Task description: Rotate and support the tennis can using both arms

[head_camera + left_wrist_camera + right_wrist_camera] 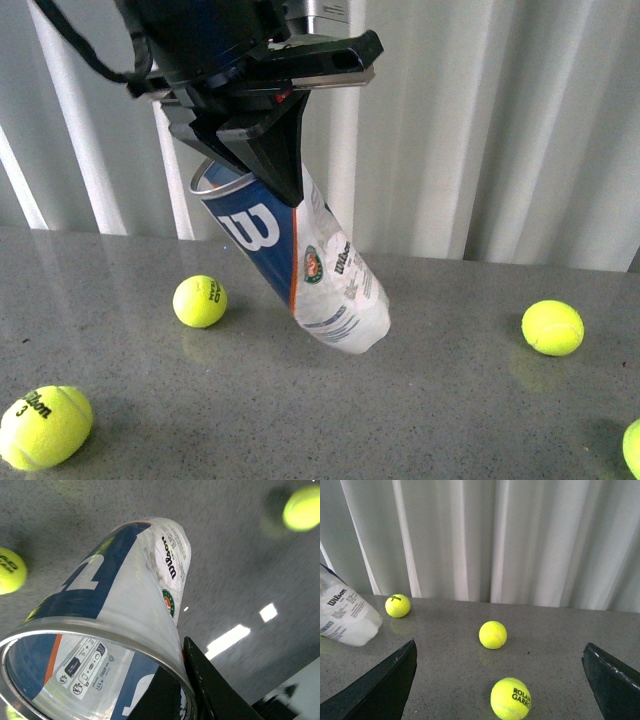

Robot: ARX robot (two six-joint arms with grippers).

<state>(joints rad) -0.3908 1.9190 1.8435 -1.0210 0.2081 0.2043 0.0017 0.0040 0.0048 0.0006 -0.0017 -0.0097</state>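
Rotation appears partly done: left gripper [272,172] clamps rim of clear, blue-labelled plastic tennis can [300,270], tilted above grey table [450,400]; right gripper [499,650], fingers apart, gives no support yet.

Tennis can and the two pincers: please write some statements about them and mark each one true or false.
1. The can is tilted, with its open end up. True.
2. The left pincer grips the can at its rim. True.
3. The right pincer holds a ball. False: it is open and holds nothing.
4. A ball is inside the can. False: the can looks empty, and the balls lie on the table.
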